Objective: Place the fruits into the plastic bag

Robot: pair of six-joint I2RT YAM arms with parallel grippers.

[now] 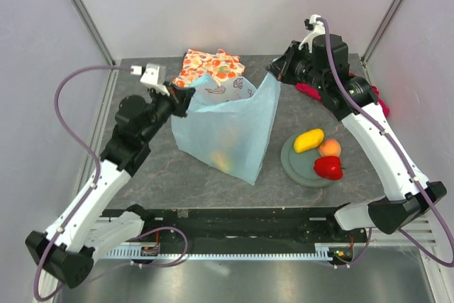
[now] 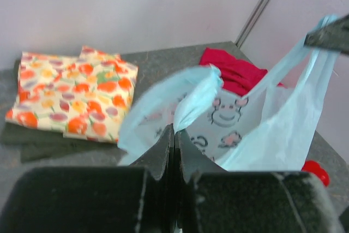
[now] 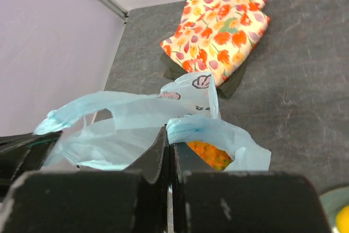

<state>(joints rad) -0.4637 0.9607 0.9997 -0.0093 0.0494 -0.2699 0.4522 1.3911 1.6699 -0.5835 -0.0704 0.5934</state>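
Ok, reading the top view left to right. Left gripper [image 1: 181, 99] is sitting at 9 o'clock of the plastic bag [image 1: 230, 129], jaws squeezed together on the bag's left handle loop. Its wrist view is showing the fingertips pressed flat with blue film coming out between them. Bag is standing mid-table, its mouth stretching wide between the two arms. Something orange-yellow is showing through the film low in the bag, and the right wrist view is showing a knobbly orange fruit [image 3: 206, 154] lying inside. Floral cloth [image 1: 213, 67] is lying folded at 12 o'clock of the bag, partly hidden behind the bag's rim. Right gripper [image 1: 274, 69] is holding the bag's 2 o'clock corner, jaws clamped on the other handle. Red cloth [image 1: 307, 91] is peeking out from under the right arm. Plate [image 1: 296, 168] is sitting at 4 o'clock of the bag, just beside it, carrying a yellow mango piece [image 1: 308, 140], a peach [image 1: 330, 148] and a red pepper piece [image 1: 328, 167], all bunched together.
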